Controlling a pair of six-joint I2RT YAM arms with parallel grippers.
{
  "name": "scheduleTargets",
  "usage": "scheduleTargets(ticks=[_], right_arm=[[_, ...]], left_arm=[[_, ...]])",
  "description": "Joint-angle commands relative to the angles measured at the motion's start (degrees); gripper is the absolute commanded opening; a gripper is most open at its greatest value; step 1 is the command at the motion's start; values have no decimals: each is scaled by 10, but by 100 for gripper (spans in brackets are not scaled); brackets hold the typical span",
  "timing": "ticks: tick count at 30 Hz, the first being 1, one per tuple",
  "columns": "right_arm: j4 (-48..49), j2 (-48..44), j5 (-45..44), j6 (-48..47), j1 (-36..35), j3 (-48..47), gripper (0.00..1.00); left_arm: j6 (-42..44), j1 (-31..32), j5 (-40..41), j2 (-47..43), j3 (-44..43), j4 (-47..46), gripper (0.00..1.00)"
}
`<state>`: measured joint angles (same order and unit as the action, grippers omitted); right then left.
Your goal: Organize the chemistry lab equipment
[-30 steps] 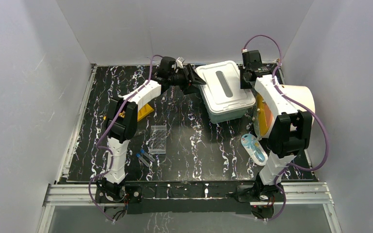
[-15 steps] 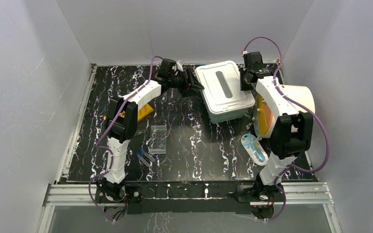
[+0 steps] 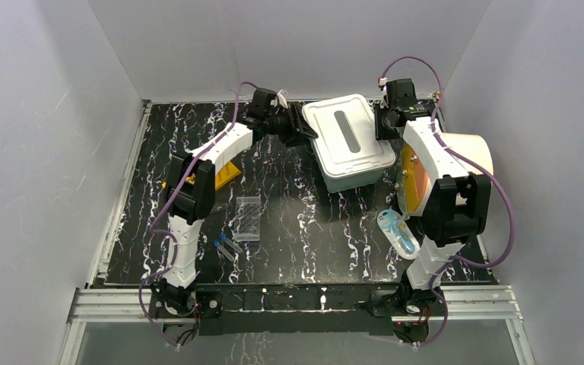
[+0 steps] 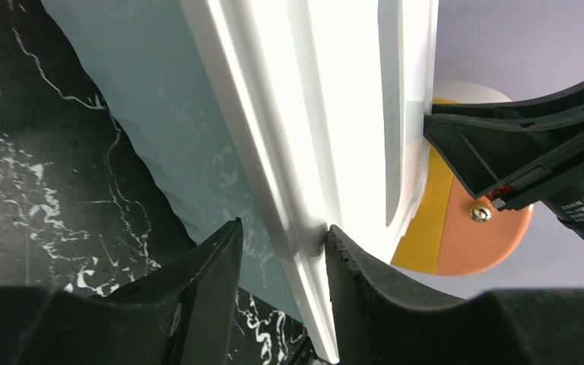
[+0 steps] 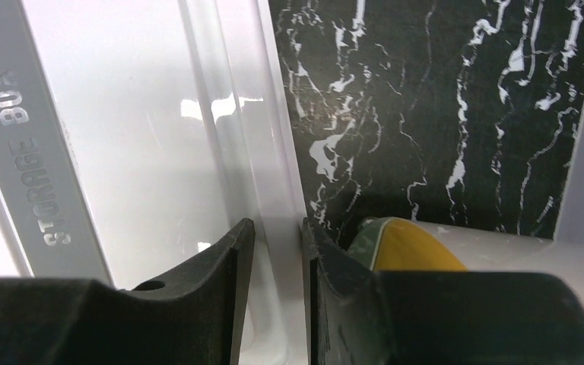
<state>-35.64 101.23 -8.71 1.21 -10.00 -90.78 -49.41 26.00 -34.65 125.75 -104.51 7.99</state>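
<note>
On the black marble table [image 3: 304, 228], the storage box [image 3: 350, 181] sits far centre. I have the left gripper [image 4: 281, 236] pinching its white lid [image 3: 350, 137] by the left rim, and the right gripper [image 5: 277, 232] pinching the right rim. The yellow rack [image 3: 226, 173] lies under the left arm, with the well plate [image 3: 249, 217] nearer me and the blue-capped tubes [image 3: 226, 247] nearest.

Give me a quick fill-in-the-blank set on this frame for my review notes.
The left hand and the right hand each pinch the rim of the ___ covering the container. The grey strip on top reads STORAGE ___. The tubes beside the well plate have ___ caps.
Missing: lid; BOX; blue.
</note>
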Motion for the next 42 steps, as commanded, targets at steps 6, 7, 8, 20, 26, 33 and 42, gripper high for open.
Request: scheduleTargets(ticks=[6,7,8,20,26,33,42], right_arm=[[32,30,165,25,-27,-24,37],[42,32,168,27,-28,-23,36],[50,34,170,28,-29,-22,36],[30,18,77,65,-31,-85,43],[35,-46,56,76,-32,-82,60],[49,-97,110,85,-53,-77,64],[75,-98,131,98,-197,-82,67]], left_arm=[[78,-1,126,-7,-27,104,41],[79,-1,132,-7,-28,107,40],[82,-2,138,-9,-28,109,40],[137,-13,164,-54,-52,139,60],[177,-27,161,-132,-42,153,77],[216,-59,204,-254,59,179,96],[237,-99,378,-449,230,282,98]])
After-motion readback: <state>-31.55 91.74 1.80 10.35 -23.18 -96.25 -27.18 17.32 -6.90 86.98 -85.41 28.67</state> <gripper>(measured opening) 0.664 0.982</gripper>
